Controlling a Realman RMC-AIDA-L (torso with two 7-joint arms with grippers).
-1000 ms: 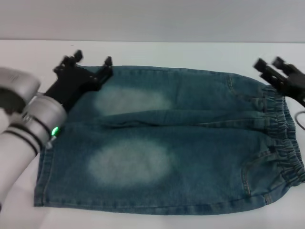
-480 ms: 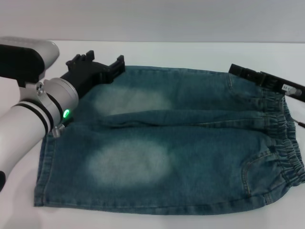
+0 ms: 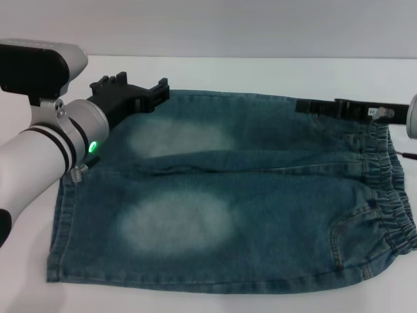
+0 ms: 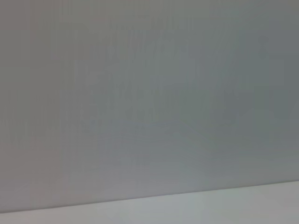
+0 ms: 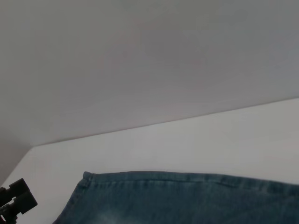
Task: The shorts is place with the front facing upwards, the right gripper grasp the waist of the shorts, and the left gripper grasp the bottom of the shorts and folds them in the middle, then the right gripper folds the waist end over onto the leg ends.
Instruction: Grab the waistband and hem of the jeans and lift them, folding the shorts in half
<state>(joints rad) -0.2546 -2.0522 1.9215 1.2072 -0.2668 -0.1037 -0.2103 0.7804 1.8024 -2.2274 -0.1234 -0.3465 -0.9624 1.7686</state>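
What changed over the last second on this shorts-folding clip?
The left claw turned and shifted slightly inward along the far edge of the shorts, near the leg hems. The right claw rotated from a raised pose and reached inward, now lying level over the far corner of the waist end. Neither visibly grips fabric. The shorts stayed flat and unfolded.

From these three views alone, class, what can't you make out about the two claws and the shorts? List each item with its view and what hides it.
- Left claw, head view: its own black body hides whether it touches the shorts.
- Right claw, head view: seen edge-on, so open or shut is unclear.
- Left wrist view: only blank wall and table; no cloth shown.
- Right wrist view: the picture's edge cuts off most of the shorts.
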